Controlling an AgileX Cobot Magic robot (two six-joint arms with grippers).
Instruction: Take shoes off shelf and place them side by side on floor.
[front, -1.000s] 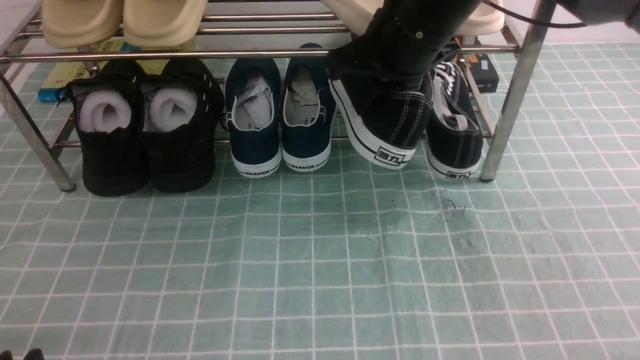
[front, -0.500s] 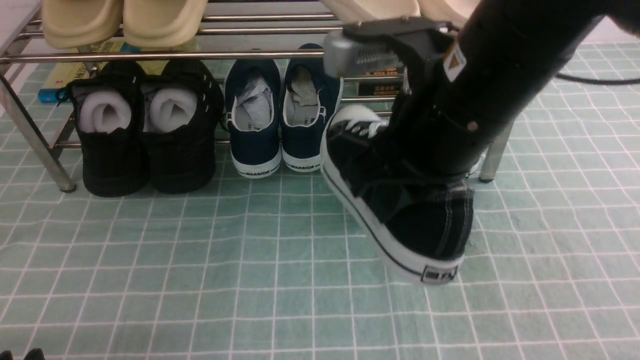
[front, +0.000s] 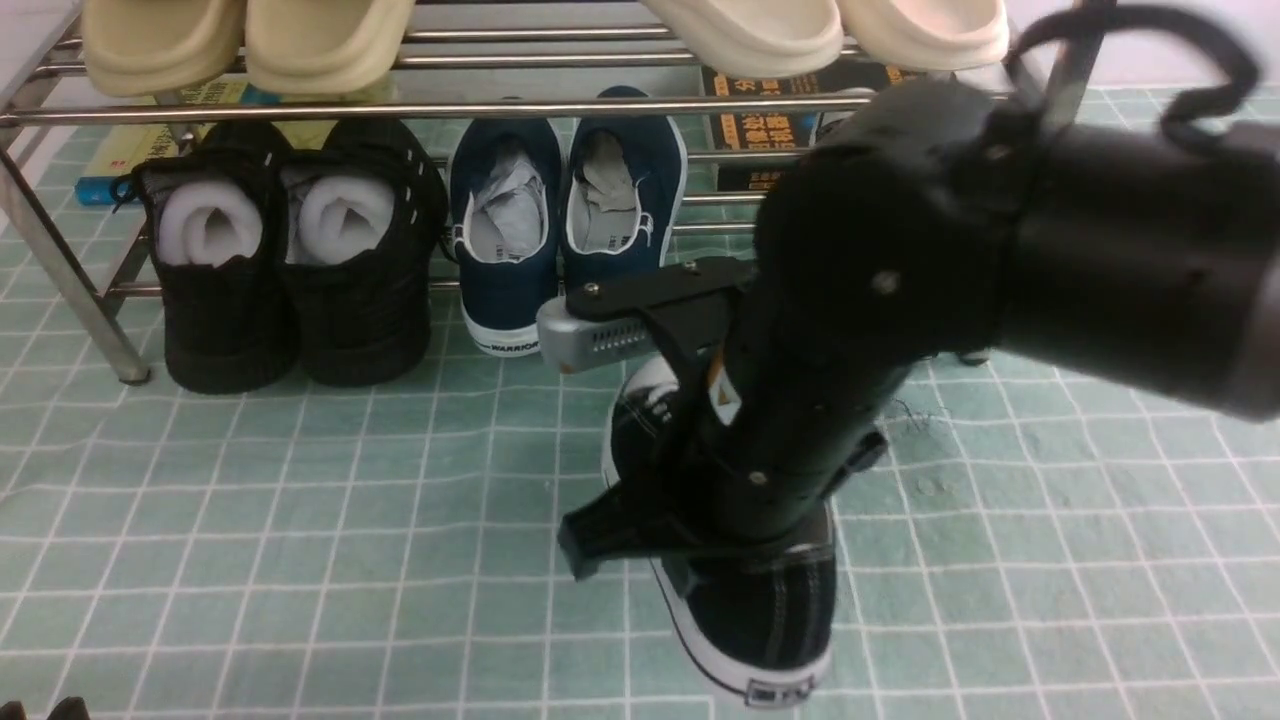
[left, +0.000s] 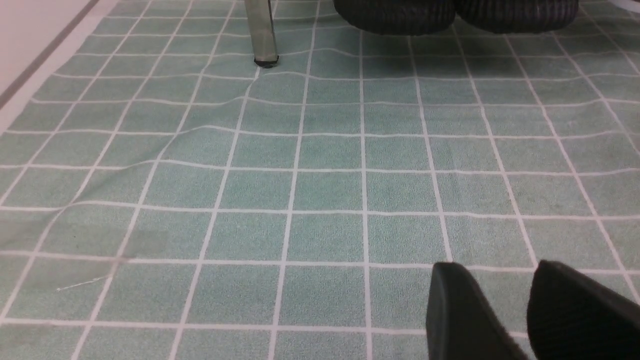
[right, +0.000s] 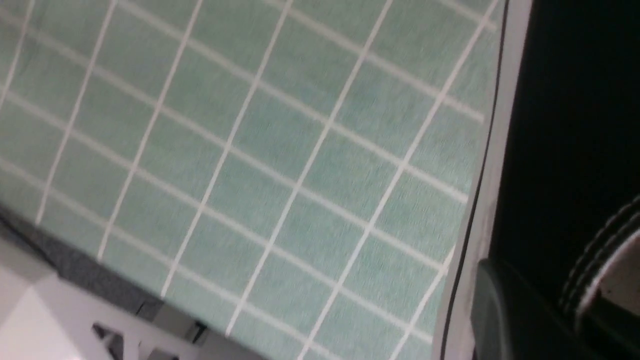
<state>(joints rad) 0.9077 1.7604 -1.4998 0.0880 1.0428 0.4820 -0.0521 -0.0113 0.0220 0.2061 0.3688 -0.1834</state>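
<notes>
My right arm fills the right half of the front view, and its gripper is shut on one black canvas shoe. That shoe is out of the shelf and hangs low over the floor, heel toward the camera and toe cap toward the rack. In the right wrist view its white sole edge and black canvas sit beside one finger. The other shoe is hidden behind the arm. My left gripper is open over bare floor, holding nothing.
On the lower tier stand an all-black pair stuffed with foam and a navy slip-on pair. Cream slippers lie on the top tier. Books sit behind the rack. A chrome leg stands on the cloth.
My right arm has drawn the sneaker out from the lower tier, forward and down, so it is now well in front of the shelf over the floor. The left gripper's state is unchanged.
</notes>
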